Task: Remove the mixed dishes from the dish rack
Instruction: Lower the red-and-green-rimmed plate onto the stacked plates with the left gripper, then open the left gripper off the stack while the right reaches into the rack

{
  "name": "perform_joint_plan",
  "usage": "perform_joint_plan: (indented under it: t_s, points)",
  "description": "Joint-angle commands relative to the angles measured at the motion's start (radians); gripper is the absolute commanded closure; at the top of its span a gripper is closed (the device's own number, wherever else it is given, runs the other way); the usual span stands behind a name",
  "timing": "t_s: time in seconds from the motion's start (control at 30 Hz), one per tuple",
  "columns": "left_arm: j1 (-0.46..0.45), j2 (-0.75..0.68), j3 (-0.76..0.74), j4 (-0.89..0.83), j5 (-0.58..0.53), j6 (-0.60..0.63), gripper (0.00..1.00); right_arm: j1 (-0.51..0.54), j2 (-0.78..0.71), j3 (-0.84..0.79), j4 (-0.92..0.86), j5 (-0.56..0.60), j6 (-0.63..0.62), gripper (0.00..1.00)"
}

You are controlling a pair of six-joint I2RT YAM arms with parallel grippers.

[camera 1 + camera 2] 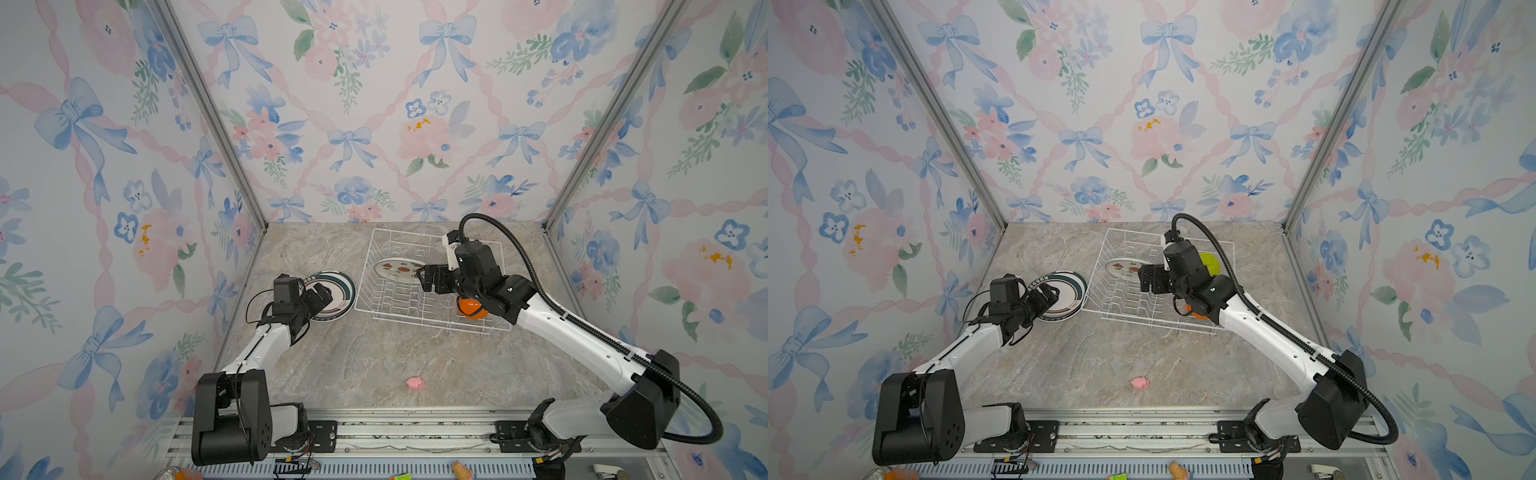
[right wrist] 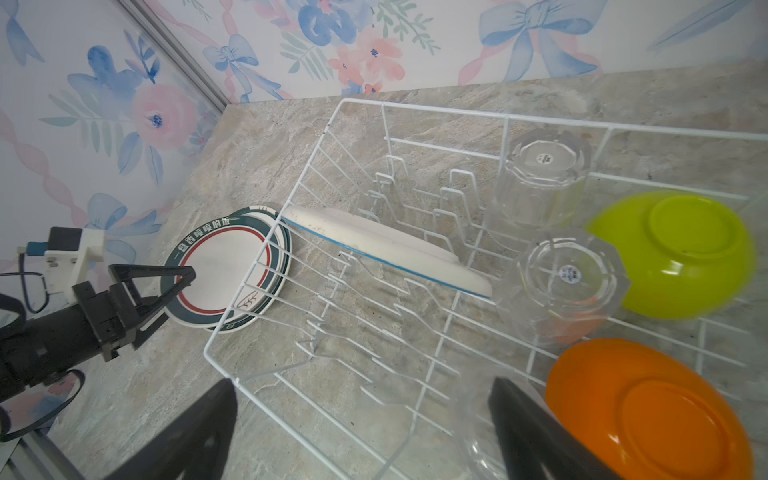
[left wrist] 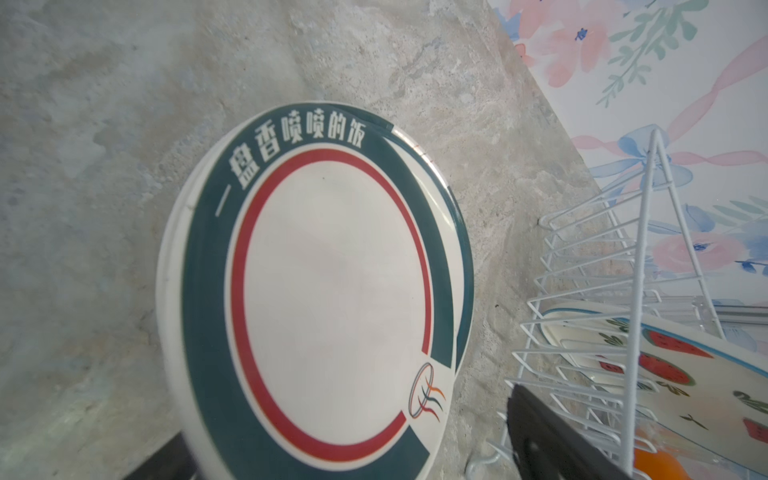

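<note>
This is a staged robot test cell dressed up as a home kitchen corner, not a real room. Flat wall panels [image 1: 374, 104] printed with pastel bows and flowers meet at bare aluminium corner posts [image 1: 212, 112]. A beige marble-look surface [image 1: 353, 365] carries a white wire dish rack [image 1: 370, 274]. A black-and-white left arm [image 1: 257, 353] and right arm [image 1: 582, 332], their cables exposed, are bolted to a slotted aluminium rail [image 1: 415, 428] along the front edge.

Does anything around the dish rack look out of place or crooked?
The fruit-print plate stands about upright between the prongs of the dish rack. A small pink toy lies alone on the table.
</note>
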Motion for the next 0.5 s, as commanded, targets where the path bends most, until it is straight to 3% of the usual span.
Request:
perform_joint_plan:
  t_s: [0.0,0.3,0.47]
  points:
    - [-0.014,-0.018,0.004,-0.051,-0.036,0.041,0.02,-0.034,-0.023,0.019,-0.096,0.059,-0.042,0.03]
    - [-0.039,0.038,0.048,-0.107,-0.044,0.075,0.02,-0.057,-0.063,0.009,-0.124,0.062,-0.061,0.03]
    - [-0.071,0.069,0.087,-0.177,-0.137,0.109,0.02,-0.066,-0.057,0.012,-0.142,0.062,-0.072,0.03]
